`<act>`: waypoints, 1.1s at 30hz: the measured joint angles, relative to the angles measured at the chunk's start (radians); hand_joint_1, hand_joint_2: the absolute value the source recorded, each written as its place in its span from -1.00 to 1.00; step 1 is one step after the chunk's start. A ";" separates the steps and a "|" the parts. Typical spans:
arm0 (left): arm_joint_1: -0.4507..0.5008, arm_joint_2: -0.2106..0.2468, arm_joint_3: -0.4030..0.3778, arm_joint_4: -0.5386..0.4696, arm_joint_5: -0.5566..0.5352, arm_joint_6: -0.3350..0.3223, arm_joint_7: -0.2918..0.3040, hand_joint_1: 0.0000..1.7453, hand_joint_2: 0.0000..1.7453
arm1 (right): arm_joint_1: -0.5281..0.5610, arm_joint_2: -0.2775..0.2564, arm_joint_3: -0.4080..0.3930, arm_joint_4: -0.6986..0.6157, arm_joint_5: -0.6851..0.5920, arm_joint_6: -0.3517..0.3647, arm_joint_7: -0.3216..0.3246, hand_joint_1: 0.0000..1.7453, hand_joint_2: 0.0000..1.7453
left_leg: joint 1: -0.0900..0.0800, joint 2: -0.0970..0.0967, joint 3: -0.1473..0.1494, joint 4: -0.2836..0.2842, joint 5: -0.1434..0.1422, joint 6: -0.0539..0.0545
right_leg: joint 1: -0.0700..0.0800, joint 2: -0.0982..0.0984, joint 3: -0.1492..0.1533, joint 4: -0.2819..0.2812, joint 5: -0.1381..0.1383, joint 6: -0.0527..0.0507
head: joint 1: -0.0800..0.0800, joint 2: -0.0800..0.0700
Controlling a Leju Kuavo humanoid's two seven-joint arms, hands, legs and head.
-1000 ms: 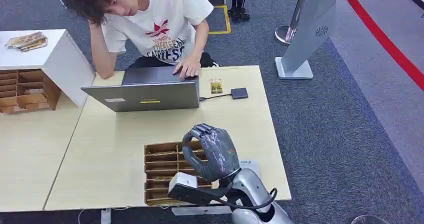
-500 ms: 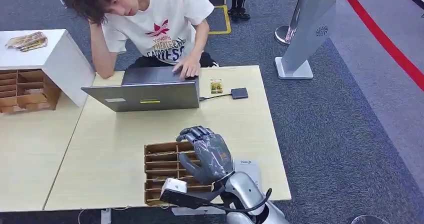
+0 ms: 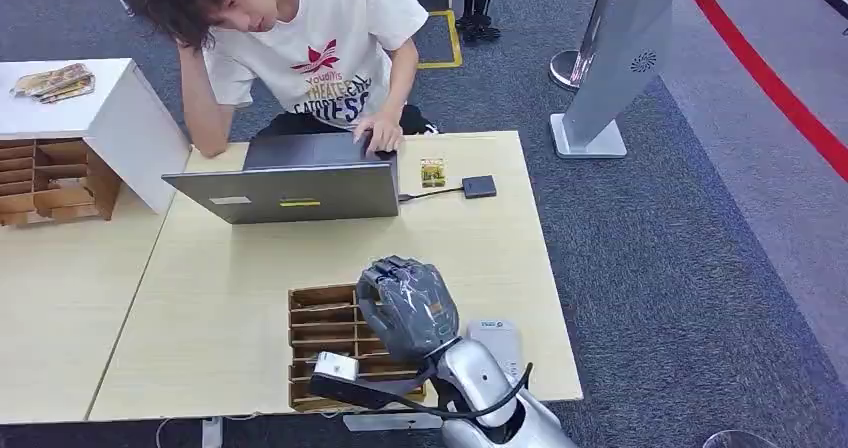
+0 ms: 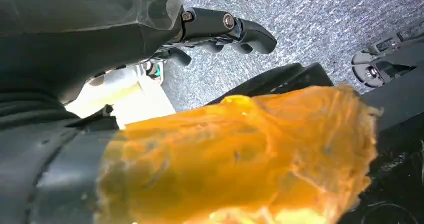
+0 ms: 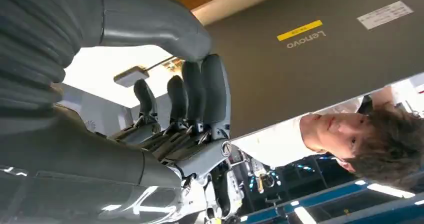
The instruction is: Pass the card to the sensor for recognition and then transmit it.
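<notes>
Head view: the right hand (image 3: 407,306) hangs over the near part of the pale bench (image 3: 220,278), above the right end of a wooden rack (image 3: 325,340) of slots that sits at the near edge. Its back faces the camera and the fingers curl downward toward the rack; from here I cannot tell whether they hold anything. Just right of the rack lies a flat white device (image 3: 497,340), partly hidden by the silver forearm. At the far side a person (image 3: 300,43) in a white shirt leans on one elbow behind an open grey laptop (image 3: 290,190), one hand on its keyboard. Right of the laptop a card (image 3: 432,172) lies flat on the bench, and just beside it a small dark sensor (image 3: 479,186) is joined to the laptop by a cable. A second rack (image 3: 45,180) and a white box (image 3: 110,118) stand at far left; a grey kiosk stand (image 3: 615,58) rises from the carpet beyond.

Left wrist view: the left hand (image 4: 220,31) shows dark fingers (image 4: 250,36) stretched out over grey carpet, apart and holding nothing. A blurred orange mass (image 4: 240,154) sits close to the lens.

Right wrist view: the right hand's fingers (image 5: 200,96) are bent toward the thick thumb (image 5: 150,19) with no clear gap between; nothing is seen in them. Behind are the laptop lid and the person.
</notes>
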 joint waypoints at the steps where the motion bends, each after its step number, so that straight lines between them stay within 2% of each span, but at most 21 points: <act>1: 0.000 0.000 0.000 0.000 0.000 0.000 0.000 -1.00 -1.00 | -0.002 0.002 0.000 0.005 0.005 0.000 0.001 -0.04 1.00 | 0.000 0.000 0.000 0.000 0.000 0.000 | 0.000 0.000 0.000 0.000 0.000 0.000 | 0.000 0.000; 20: 0.000 0.000 0.000 0.000 -0.001 0.000 0.002 -1.00 -1.00 | -0.011 0.006 0.000 0.056 0.055 0.002 0.024 -0.16 1.00 | 0.000 0.000 0.000 0.000 0.000 0.000 | 0.000 0.000 0.000 0.000 0.000 0.000 | 0.000 0.000; 22: 0.000 0.000 0.000 0.000 -0.001 0.000 0.002 -1.00 -1.00 | -0.011 0.008 0.000 0.059 0.055 0.003 0.024 -0.26 1.00 | 0.000 0.000 0.000 0.000 0.000 0.000 | 0.000 0.000 0.000 0.000 0.000 0.000 | 0.000 0.000; 33: 0.000 -0.001 0.000 0.000 0.001 0.000 0.002 -1.00 -1.00 | -0.011 0.019 0.000 0.078 0.055 0.008 0.026 -0.10 1.00 | 0.000 0.000 0.000 0.000 0.000 0.000 | 0.000 0.000 0.000 0.000 0.000 0.000 | 0.000 0.000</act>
